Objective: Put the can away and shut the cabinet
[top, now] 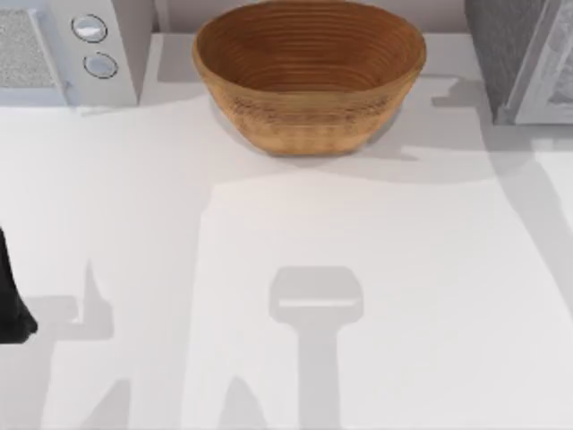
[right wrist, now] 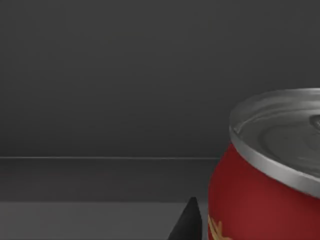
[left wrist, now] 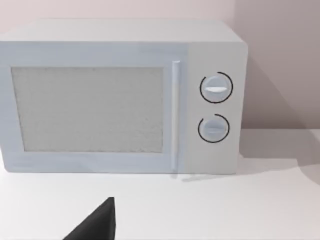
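Note:
The can (right wrist: 265,185) is red with a silver-grey top and a yellowish mark low on its side. It stands upright, very close in the right wrist view, against the dark grey inside of the cabinet (right wrist: 110,90). A dark part of my right gripper (right wrist: 187,222) sits just beside the can. In the top view the cabinet (top: 506,54) is at the table's far right corner. My left arm (top: 11,300) is parked at the left edge, and a dark part of its gripper (left wrist: 97,222) points toward the microwave.
A large woven basket (top: 309,76) stands at the back middle of the white table (top: 358,233). A white microwave (top: 81,45) with two dials (left wrist: 216,107) and a shut door occupies the back left corner.

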`<act>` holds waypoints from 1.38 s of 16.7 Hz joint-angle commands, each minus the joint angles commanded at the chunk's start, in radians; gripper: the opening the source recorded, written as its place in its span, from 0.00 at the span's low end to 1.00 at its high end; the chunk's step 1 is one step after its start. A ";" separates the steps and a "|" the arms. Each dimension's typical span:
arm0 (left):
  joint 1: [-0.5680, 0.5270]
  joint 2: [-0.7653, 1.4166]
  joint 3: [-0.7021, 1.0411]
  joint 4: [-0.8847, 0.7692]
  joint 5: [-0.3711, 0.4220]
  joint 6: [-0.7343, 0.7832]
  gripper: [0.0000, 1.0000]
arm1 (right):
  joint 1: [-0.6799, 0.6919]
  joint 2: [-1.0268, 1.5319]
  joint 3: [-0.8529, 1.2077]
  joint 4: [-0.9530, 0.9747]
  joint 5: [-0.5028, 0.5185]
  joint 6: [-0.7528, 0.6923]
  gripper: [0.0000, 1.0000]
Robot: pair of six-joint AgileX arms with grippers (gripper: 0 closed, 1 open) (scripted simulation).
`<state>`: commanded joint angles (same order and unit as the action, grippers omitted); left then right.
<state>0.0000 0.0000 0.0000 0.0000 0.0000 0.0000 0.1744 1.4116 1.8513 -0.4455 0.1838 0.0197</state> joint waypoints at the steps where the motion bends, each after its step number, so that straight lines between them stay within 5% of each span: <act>1: 0.000 0.000 0.000 0.000 0.000 0.000 1.00 | -0.003 0.038 0.052 -0.012 -0.004 0.000 0.00; 12: 0.000 0.000 0.000 0.000 0.000 0.000 1.00 | -0.063 0.577 0.788 -0.190 -0.052 0.001 0.00; 20: 0.000 0.000 0.000 0.000 0.000 0.000 1.00 | -0.077 0.673 0.904 -0.229 -0.061 -0.002 0.00; 23: 0.000 0.000 0.000 0.000 0.000 0.000 1.00 | -0.077 0.673 0.904 -0.229 -0.061 -0.002 0.23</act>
<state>0.0000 0.0000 0.0000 0.0000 0.0000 0.0000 0.0973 2.0843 2.7556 -0.6749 0.1225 0.0174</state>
